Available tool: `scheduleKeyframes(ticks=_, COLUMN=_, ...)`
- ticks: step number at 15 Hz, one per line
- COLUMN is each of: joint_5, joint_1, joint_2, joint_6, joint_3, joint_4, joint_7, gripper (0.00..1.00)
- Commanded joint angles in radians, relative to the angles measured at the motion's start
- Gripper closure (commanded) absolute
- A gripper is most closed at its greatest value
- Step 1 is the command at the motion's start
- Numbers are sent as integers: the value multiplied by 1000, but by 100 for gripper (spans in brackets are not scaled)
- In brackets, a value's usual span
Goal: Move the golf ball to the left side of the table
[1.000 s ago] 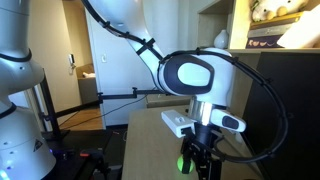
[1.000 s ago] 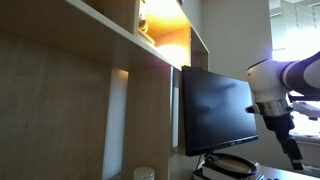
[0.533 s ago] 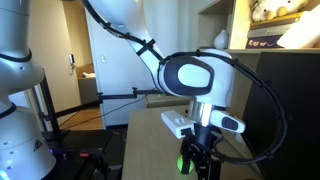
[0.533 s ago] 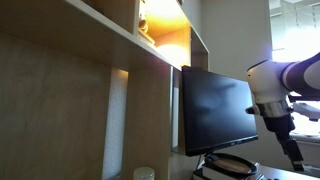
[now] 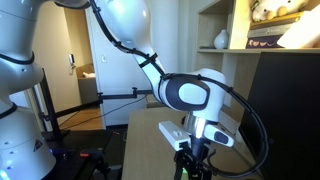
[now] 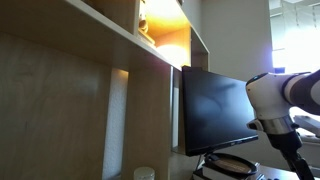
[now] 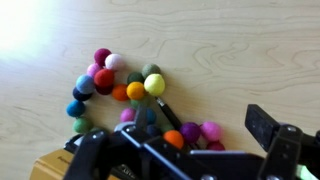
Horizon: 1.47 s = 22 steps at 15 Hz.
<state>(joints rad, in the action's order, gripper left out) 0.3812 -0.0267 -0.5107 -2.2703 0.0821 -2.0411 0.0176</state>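
In the wrist view a neon yellow-green ball (image 7: 154, 84) lies on the light wood table (image 7: 245, 50), at the edge of a cluster of small coloured balls (image 7: 110, 80). My gripper (image 7: 180, 140) comes in from the bottom edge. Its jaws stand wide apart over the near part of the cluster, with nothing held between them. The green ball lies beyond the fingertips, apart from them. In an exterior view the gripper (image 5: 193, 165) hangs low over the table (image 5: 150, 128), with a green spot (image 5: 183, 170) beside its fingers.
More coloured balls (image 7: 190, 132) and a thin black stick (image 7: 168, 110) lie under the gripper. A black monitor (image 6: 215, 110) stands beside a wooden shelf unit (image 6: 165, 45), with a flat black oval object (image 6: 235, 163) below it. Bare tabletop stretches across the upper wrist view.
The arm has dropped lower over the table in both exterior views, and the gripper sits nearer the bottom edge. The green spot stays by the fingers.
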Motion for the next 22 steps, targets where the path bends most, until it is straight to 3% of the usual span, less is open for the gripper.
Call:
scheduleKeyframes(ticks=1, joint_5=51, joint_1=36, joint_2=-63, joint_6=-29, joint_3=20, joint_4=30, joint_7=-22, gripper=0)
scheduleKeyframes(ticks=11, joint_5=165, joint_1=113, joint_2=-136, joint_6=-152, joint_3=58, joint_4=42, joint_7=-65, gripper=0)
scheduleKeyframes(ticks=14, joint_5=186, joint_1=116, joint_2=-133, joint_6=-259, joint_3=63, joint_4=20, joint_7=-70, gripper=0)
scheduleKeyframes(ticks=17, joint_5=159, joint_1=108, joint_2=-133, joint_6=-370, joint_3=62, joint_4=3, joint_7=-63, gripper=0)
scheduleKeyframes(ticks=22, joint_5=107, joint_1=104, joint_2=-142, joint_6=-378, joint_3=69, joint_4=3, joint_7=-49, gripper=0)
